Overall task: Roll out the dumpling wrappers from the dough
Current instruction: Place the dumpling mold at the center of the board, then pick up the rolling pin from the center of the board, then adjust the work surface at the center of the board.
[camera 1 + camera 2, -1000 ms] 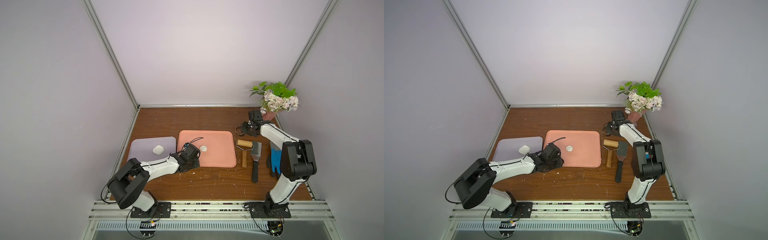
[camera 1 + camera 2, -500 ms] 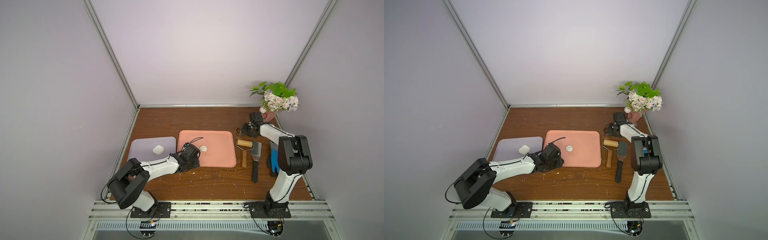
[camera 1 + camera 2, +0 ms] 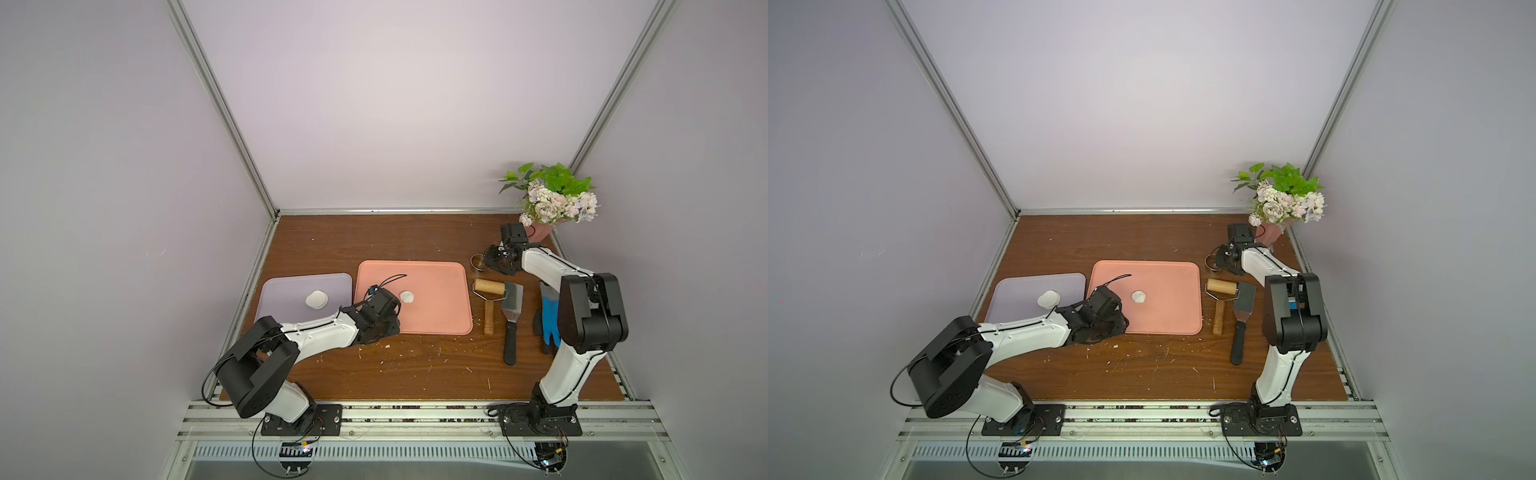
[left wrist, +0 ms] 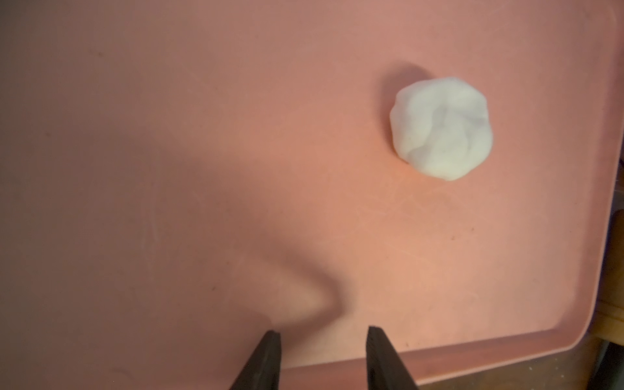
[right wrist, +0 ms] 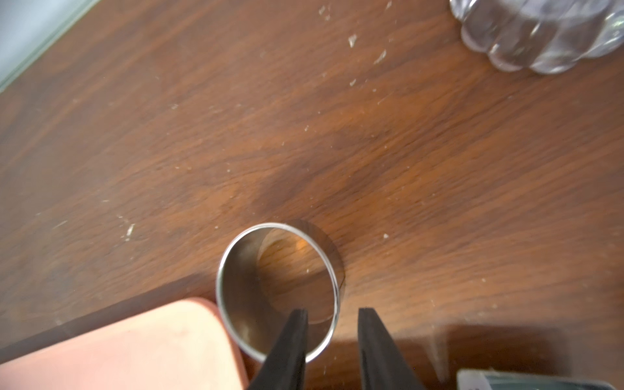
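Steel ring cutter (image 5: 236, 304) rim between parted jaws of outstretched right arm (image 3: 544, 266); left arm (image 3: 324, 332) low, jaws apart, near dough (image 4: 440, 128).

Overall light: bright, soft and even in both top views.
Shadows: broad, soft-edged dark patch over the pink mat (image 4: 101, 101) beside the dough (image 4: 440, 128), left wrist view.
Blur: right wrist view smeared; steel ring (image 5: 236, 304) and tabletop (image 5: 304, 135) soft.
Glare: orange glint inside the ring.
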### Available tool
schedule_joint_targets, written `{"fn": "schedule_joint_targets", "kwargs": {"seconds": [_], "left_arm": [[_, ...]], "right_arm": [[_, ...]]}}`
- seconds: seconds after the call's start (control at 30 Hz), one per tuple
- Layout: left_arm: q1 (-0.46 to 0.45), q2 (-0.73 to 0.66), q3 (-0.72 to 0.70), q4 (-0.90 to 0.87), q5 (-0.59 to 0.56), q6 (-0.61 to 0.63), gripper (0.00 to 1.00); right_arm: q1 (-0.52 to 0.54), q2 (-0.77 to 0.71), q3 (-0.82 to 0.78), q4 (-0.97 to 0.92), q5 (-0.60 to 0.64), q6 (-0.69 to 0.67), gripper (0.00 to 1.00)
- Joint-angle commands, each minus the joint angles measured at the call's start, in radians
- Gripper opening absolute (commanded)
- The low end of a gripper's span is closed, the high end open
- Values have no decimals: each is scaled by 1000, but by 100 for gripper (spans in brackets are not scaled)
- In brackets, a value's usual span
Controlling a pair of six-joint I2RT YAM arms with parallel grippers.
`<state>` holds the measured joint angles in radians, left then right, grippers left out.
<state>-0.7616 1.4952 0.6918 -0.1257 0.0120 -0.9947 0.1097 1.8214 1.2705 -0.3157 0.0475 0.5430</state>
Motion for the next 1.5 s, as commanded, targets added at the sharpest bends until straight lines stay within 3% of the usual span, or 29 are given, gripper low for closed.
{"fn": "schedule_joint_targets", "kwargs": {"seconds": [0.0, 0.2, 0.5, 0.93, 1.47], "left_arm": [[-16, 18, -1, -119, 11, 8, 40], [-15, 43, -1, -93, 33, 9, 40], [-48, 95, -9, -75, 88, 5, 39], [-62, 49, -69, -114, 101, -3, 39], [-63, 25, -30, -136, 70, -1, 40]], "right_arm": [[-1, -152, -32, -35, 6, -16, 35], [18, -363, -245, -65, -12, -54, 42], [83, -515, -480, -80, -22, -48, 42], [165, -517, -573, -83, 37, -24, 45], [200, -420, -581, -30, 48, -19, 44]]}}
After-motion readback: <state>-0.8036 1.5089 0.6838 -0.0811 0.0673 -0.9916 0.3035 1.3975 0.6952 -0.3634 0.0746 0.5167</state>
